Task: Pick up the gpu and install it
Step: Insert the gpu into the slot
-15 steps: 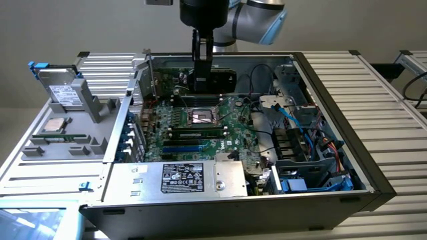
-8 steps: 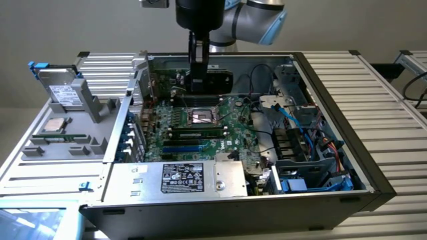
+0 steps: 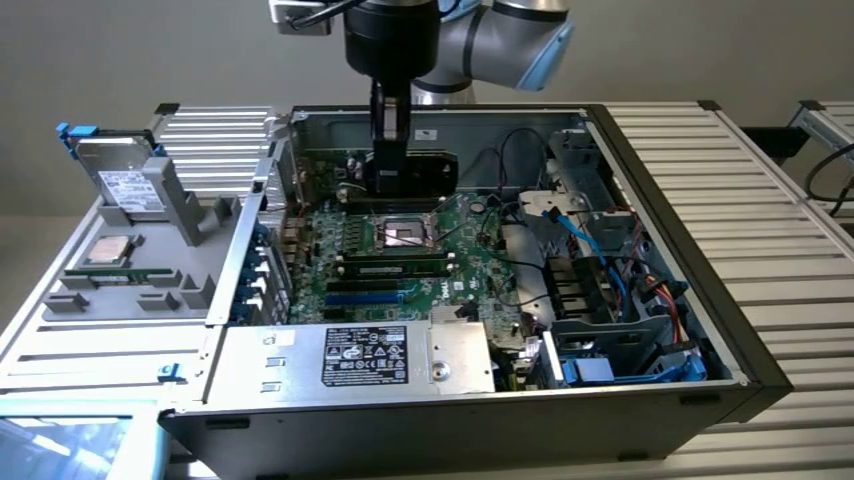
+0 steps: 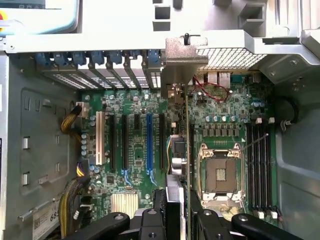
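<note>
You have the gpu pinched in the pincer, and it hangs inside the open case over the motherboard. On the exterior view's clock face the card sits at twelve o'clock from the bare CPU socket, black shroud showing, close to the board's far edge. From the wrist you see the gpu edge-on. It runs away from the gripper towards its silver end bracket, which lies at the rear wall of the case among the blue slot latches.

The gripper comes straight down from the arm, its fingers closed on either face of the card. So you are in the install step: the pick is done and the card is at the board.

Whether its contact edge is already in a slot you cannot tell, since the card hides that line. Judging from this, seating calls for the edge to sit square over one slot beside the CPU socket and the bracket to line up with its rear opening. It also calls for a straight push with no tilt, keeping clear of the blue slot and its neighbours.
</note>
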`<state>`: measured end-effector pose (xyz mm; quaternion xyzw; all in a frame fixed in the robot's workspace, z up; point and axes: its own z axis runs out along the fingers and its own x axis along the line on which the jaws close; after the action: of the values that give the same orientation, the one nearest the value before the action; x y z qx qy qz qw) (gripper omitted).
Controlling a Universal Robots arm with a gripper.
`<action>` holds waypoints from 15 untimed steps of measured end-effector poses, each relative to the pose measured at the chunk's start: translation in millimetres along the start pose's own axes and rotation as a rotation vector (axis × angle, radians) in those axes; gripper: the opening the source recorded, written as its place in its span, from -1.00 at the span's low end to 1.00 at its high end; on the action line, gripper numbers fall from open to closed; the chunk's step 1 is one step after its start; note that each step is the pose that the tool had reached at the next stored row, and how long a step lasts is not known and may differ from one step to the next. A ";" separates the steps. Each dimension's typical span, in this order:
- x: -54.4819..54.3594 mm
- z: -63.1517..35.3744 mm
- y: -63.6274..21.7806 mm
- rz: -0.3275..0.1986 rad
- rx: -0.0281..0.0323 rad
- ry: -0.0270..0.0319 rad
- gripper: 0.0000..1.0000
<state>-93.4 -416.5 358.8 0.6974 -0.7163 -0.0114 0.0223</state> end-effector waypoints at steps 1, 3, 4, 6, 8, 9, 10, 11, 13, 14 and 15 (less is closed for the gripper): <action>0.0 1.9 1.4 0.000 -0.0001 -0.0003 -0.42; 0.0 5.4 1.6 0.000 -0.0001 -0.0005 -0.42; 0.6 7.0 1.6 0.000 -0.0002 -0.0028 -0.42; 2.2 10.3 1.5 0.000 -0.0001 -0.0092 -0.42; 5.3 13.3 1.7 0.000 -0.0004 -0.0134 -0.42; 7.3 13.9 2.2 -0.001 -0.0004 -0.0158 -0.42; 9.1 14.3 2.8 -0.001 -0.0005 -0.0173 -0.42; 11.1 14.8 3.2 -0.001 -0.0006 -0.0192 -0.42; 13.8 17.3 3.4 -0.001 -0.0001 -0.0204 -0.42; 14.6 19.0 3.5 -0.001 0.0008 -0.0204 -0.42; 15.4 20.7 3.5 -0.001 0.0015 -0.0202 -0.42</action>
<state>-98.2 -432.1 338.5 0.6975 -0.7162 -0.0179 0.0146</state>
